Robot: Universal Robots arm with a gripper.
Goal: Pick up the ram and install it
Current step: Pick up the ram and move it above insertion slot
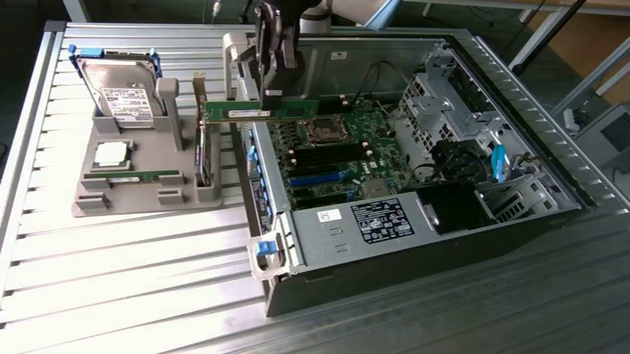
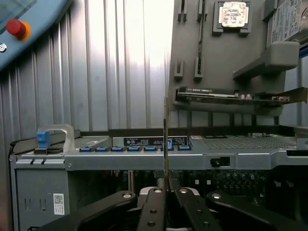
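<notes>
The ram, a long thin green stick with a white label, hangs level in the air over the near-left wall of the open computer case. My gripper comes down from above and is shut on the stick's upper edge near its middle. In the wrist view the ram appears edge-on as a thin line rising from between the black fingers of the gripper, above the case's metal rim. The motherboard with its black memory slots lies below, toward the exterior view's right.
A grey parts holder at the exterior view's left carries a hard drive, a silver CPU chip, a second green stick and an upright expansion card. A pendant with a red button lies on the slatted table.
</notes>
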